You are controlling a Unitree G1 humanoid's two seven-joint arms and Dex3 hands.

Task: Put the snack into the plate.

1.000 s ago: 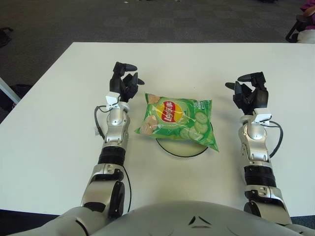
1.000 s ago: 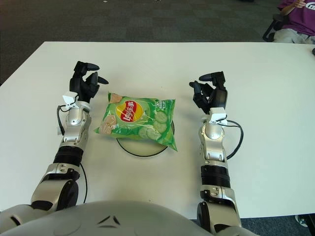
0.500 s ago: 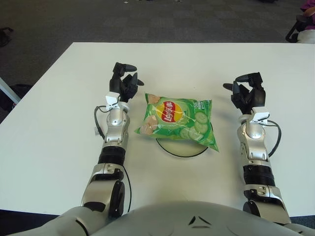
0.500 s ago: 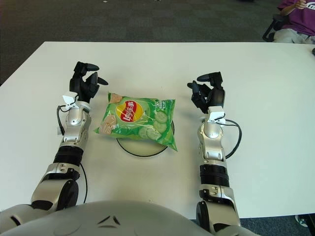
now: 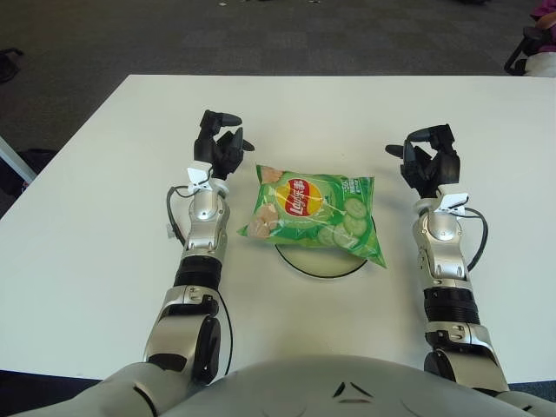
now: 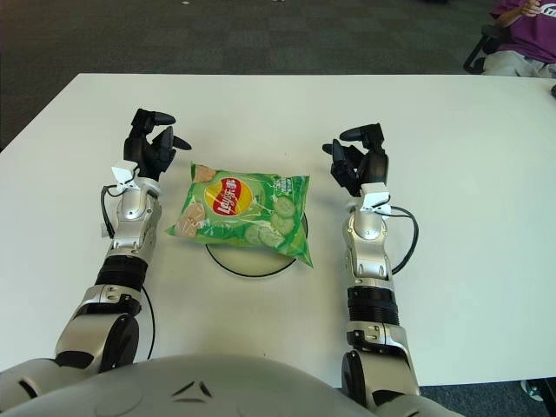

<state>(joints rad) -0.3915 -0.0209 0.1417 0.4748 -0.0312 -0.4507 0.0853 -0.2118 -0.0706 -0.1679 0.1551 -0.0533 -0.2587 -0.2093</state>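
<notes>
Snack bag (image 5: pixel 314 211) lies on the plate (image 5: pixel 323 263) between both hands – left hand (image 5: pixel 221 143) and right hand (image 5: pixel 428 160) open, empty

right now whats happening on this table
The chips bag already lies across the plate on the table. Neither hand holds anything: the left hand shows just left of the bag and the right hand just right of it, both with fingers open and apart from the bag.

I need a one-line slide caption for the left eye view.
Green snack bag lies on the plate, both open hands, left hand and right hand, flanking it.
</notes>
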